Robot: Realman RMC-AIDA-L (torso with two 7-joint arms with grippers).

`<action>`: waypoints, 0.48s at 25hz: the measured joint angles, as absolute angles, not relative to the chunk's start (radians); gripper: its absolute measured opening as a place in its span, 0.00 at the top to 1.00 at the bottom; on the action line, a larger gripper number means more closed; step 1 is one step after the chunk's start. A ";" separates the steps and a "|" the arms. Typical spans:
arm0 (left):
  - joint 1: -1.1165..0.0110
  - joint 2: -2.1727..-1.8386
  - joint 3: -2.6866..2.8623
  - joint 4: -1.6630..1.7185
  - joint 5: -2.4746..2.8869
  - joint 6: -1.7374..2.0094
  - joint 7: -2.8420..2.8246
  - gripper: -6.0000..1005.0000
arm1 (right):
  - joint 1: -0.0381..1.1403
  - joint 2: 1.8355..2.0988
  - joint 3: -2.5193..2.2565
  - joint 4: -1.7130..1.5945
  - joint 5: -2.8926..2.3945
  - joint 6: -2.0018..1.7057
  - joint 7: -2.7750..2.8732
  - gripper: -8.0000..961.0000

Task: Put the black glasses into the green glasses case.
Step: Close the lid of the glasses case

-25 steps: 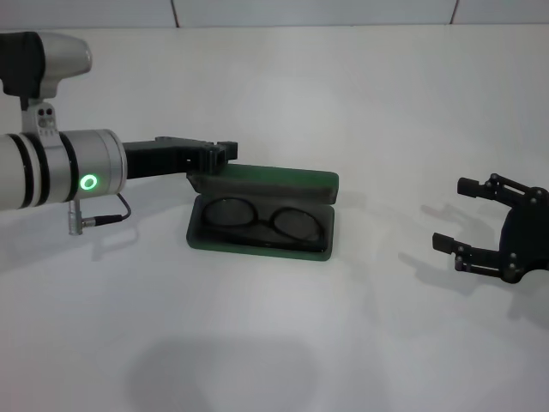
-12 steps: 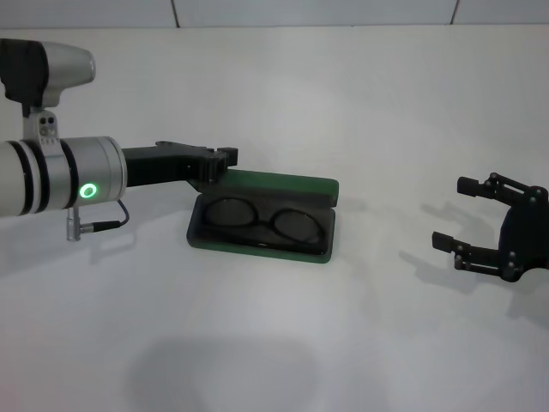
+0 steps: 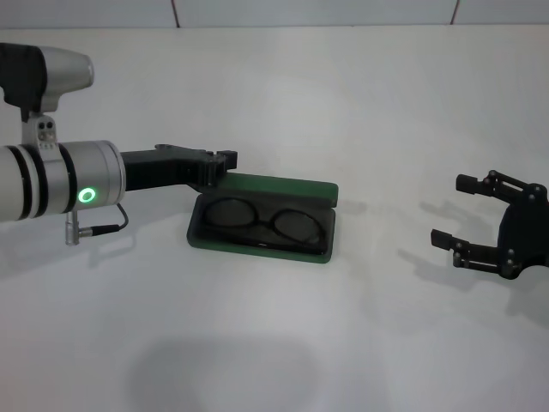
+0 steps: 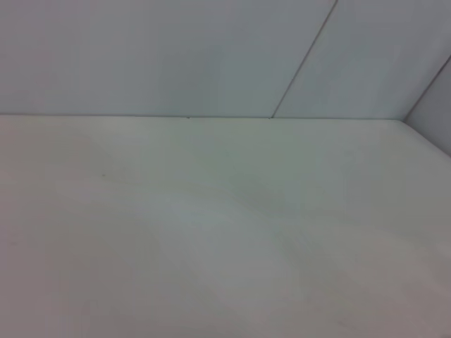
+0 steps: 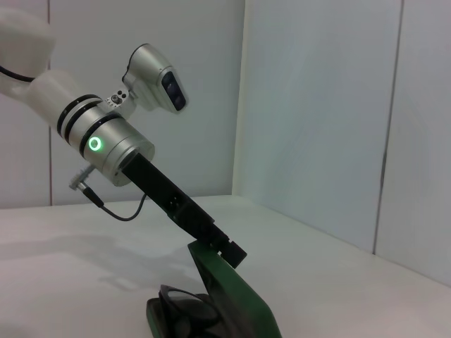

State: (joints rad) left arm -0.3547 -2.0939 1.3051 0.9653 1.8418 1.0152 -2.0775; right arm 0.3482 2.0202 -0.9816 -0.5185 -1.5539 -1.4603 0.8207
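The green glasses case (image 3: 254,245) lies at the middle of the table, its lid (image 3: 279,184) raised at the back and leaning forward over the tray. The black glasses (image 3: 264,221) lie folded inside on the lining. My left gripper (image 3: 220,163) rests against the lid's upper left corner; in the right wrist view the left gripper (image 5: 230,251) sits on the lid's top edge (image 5: 236,296), with the black glasses (image 5: 184,310) below it. My right gripper (image 3: 451,211) hovers open and empty far to the right of the case. The left wrist view shows only bare table and wall.
The white table (image 3: 274,343) spreads all around the case. A white panelled wall (image 3: 309,10) runs along its far edge. A thin cable (image 3: 99,226) hangs under the left wrist.
The lid has tipped further down over the glasses, with my left gripper following it. The right arm has stayed still.
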 joint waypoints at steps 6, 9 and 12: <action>-0.355 -2.093 1.305 0.964 1.837 1.027 -2.074 0.88 | 0.351 2.021 -0.982 -0.518 -1.554 -1.452 0.821 0.15; -0.360 -2.093 1.301 0.964 1.838 1.050 -2.081 0.88 | 0.352 2.021 -0.982 -0.518 -1.554 -1.450 0.821 0.15; -0.365 -2.091 1.298 0.965 1.838 1.066 -2.092 0.88 | 0.355 2.022 -0.982 -0.518 -1.554 -1.449 0.821 0.15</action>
